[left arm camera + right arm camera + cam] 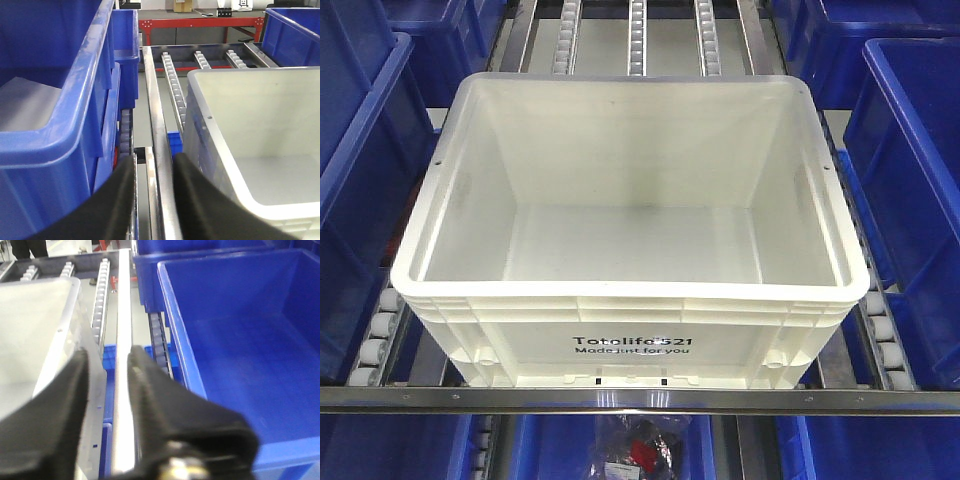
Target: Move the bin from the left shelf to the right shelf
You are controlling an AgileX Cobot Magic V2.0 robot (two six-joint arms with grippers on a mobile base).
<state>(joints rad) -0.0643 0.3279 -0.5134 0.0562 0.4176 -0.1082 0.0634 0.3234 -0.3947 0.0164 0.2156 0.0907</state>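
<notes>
The bin [640, 350], a big white crate with black "Totelife 521" print on its front wall, sits empty on the roller lanes in the middle of the front view. No gripper shows in that view. In the left wrist view my left gripper [154, 165] hangs open over the metal rail [155, 125], just left of the bin [250, 150]; its right finger [192, 190] is beside the bin's left wall. My right gripper [107, 360] is open above the rail [124, 315] on the right side of the bin [35, 325]. Nothing is held.
Blue bins flank the white one closely at left [360, 180] and right [920, 180], and more stand on the level below. Roller tracks [636, 30] run back behind the bin. A steel front bar [640, 400] crosses below it, with a dark bagged item [640, 445] underneath.
</notes>
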